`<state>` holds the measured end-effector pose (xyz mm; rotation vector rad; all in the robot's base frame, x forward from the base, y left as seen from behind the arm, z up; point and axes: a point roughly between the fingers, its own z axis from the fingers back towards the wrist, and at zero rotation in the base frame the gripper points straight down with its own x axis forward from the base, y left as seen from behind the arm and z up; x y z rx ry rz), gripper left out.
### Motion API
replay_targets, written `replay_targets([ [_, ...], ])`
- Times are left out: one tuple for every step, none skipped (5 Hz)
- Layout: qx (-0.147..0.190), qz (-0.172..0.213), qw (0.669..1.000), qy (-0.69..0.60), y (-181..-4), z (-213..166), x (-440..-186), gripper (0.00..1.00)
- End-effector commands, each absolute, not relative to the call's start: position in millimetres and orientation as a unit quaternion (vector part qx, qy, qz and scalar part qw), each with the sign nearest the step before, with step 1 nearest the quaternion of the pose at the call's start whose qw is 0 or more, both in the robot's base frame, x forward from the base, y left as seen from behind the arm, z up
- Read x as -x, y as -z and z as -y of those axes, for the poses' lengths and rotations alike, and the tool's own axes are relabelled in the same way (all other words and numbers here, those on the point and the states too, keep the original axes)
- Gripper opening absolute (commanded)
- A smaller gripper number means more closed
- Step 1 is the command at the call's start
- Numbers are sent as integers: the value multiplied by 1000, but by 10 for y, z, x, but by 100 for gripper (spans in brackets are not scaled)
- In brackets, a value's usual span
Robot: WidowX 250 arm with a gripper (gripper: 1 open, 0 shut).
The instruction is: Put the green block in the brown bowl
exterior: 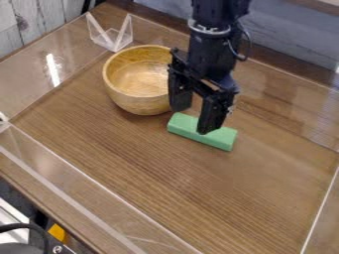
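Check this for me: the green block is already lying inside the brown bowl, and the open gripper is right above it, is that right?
Not quite. The green block lies on the wooden table, beside the brown bowl, not inside it; the bowl looks empty. The camera view shows this. The rest holds: the open gripper is right above the block.
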<state>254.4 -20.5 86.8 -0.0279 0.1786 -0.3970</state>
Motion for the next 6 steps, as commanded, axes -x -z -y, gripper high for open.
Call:
replay_targets([
  [7,-67,966,249,-944,227,-2561,100],
  [2,-66,950,305,-926,232,-2548,100],
  [-6,-63,933,354,-896,223,-2547,100],
  [-12,-60,923,379,-849,206,-2557,100],
  [-18,-55,916,396,-796,191,-2568,100],
  [-24,-51,909,414,-747,180,-2581,100],
])
